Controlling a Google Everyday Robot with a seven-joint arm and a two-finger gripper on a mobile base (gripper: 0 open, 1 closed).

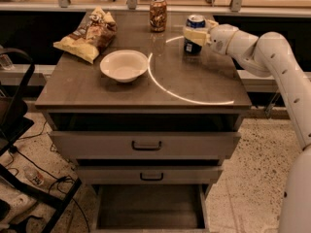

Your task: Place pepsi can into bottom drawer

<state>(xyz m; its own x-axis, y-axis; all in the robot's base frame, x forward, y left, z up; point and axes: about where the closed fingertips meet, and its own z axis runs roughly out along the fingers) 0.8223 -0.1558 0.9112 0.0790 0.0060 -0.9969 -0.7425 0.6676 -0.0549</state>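
Note:
The pepsi can (194, 46), dark blue with a silver top, stands upright at the back right of the cabinet top. My gripper (196, 34) reaches in from the right, and its pale fingers (194, 35) are closed around the can's upper half. The white arm runs off to the right. The bottom drawer (151, 208) is pulled open below, with a dark inside and no handle in sight.
A brown patterned can (158, 14) stands at the back middle. A white bowl (124, 65) sits left of centre and a chip bag (90, 34) lies at the back left. Two upper drawers (146, 145) with dark handles are partly open. A black chair frame (14, 115) stands to the left.

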